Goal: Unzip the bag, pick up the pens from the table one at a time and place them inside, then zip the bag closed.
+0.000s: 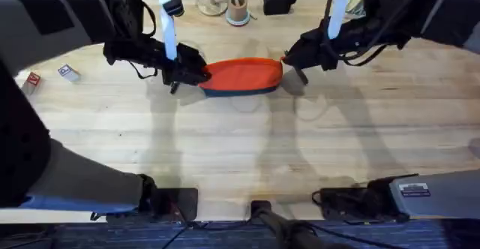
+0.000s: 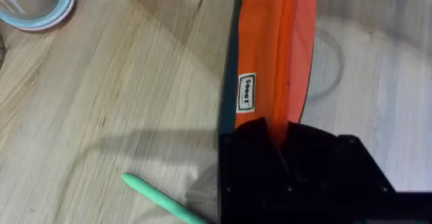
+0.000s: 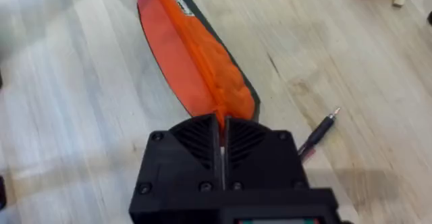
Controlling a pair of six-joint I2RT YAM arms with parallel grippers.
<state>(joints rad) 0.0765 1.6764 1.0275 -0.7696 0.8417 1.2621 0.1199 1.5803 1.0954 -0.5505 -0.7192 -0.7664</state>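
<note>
The orange-red bag [image 1: 241, 74] with its dark blue bottom lies at the far middle of the table [image 1: 240, 151]. My left gripper [image 1: 192, 73] is shut on the bag's left end [image 2: 277, 62], the black fingers [image 2: 256, 140] pinching the fabric. At the opposite end of the bag [image 3: 196, 55], my right gripper [image 1: 289, 58] is shut on the zipper ridge, fingers [image 3: 202, 135] pressed together. The zipper line looks closed in the right wrist view. A light green pen [image 2: 160, 199] lies on the wood beside the left gripper. A black pen [image 3: 317, 135] lies beside the right gripper.
A round wooden cup of pale sticks [image 1: 238, 9], a small stand [image 1: 212, 4] and a black block [image 1: 277, 1] sit along the far edge. Two small boxes [image 1: 68, 73] lie at the far left. A blue-rimmed round dish [image 2: 35, 5] is near the bag.
</note>
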